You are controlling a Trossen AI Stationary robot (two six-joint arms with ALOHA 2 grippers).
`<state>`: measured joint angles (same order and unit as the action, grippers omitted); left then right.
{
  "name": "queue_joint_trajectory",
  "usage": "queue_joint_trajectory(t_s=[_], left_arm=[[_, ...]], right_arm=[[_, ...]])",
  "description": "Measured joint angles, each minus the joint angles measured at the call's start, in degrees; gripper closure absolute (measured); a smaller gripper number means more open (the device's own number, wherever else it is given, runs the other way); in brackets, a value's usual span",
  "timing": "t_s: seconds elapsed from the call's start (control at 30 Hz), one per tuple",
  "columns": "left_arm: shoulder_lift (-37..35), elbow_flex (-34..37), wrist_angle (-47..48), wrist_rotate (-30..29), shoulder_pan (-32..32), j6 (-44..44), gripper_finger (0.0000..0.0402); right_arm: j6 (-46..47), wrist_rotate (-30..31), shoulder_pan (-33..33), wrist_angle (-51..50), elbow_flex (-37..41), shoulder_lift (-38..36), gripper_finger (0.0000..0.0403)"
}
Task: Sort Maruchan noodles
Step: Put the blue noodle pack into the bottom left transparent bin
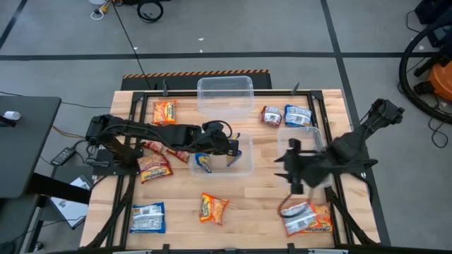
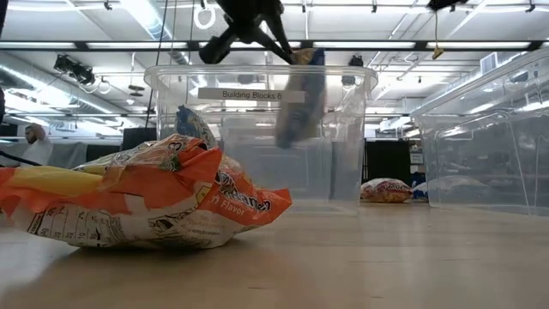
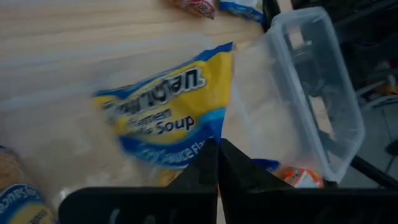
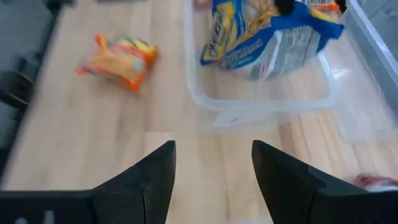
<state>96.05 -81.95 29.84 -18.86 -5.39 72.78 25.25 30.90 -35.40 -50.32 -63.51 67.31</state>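
Your left gripper (image 1: 205, 159) is over the middle tub (image 1: 244, 164), its fingers pinched shut on a blue-and-yellow noodle packet (image 3: 163, 115) that hangs inside the tub's walls. This looks like the drop-off step for that packet: next you need to part the fingers so it falls in, then lift clear of the tub's rim before reaching for another.

Your right gripper (image 4: 211, 171) is moving to the right of that tub, fingers spread and holding nothing.

The other packets lie around the tub: orange ones (image 1: 212, 208) toward the near edge and off to its left, a blue one (image 1: 147, 217) at the near left, and more on its right.

On the held packet you can read "Soup". A label on the tub in the low view reads "Building Blocks" (image 2: 241, 94).
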Motion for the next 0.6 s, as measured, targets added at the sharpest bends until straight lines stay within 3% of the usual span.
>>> queue_joint_trajectory(t_s=[0.27,0.6], left_arm=[[7.0,0.0,-5.6,2.2,0.0,-0.1,0.0400],[13.0,-0.1,-14.5,4.7,0.1,-0.2,0.0400]], right_arm=[[-3.7,-4.0,7.1,1.4,0.0,8.4,0.0186],[-5.7,-8.0,9.4,4.4,0.0,10.4,0.0186]])
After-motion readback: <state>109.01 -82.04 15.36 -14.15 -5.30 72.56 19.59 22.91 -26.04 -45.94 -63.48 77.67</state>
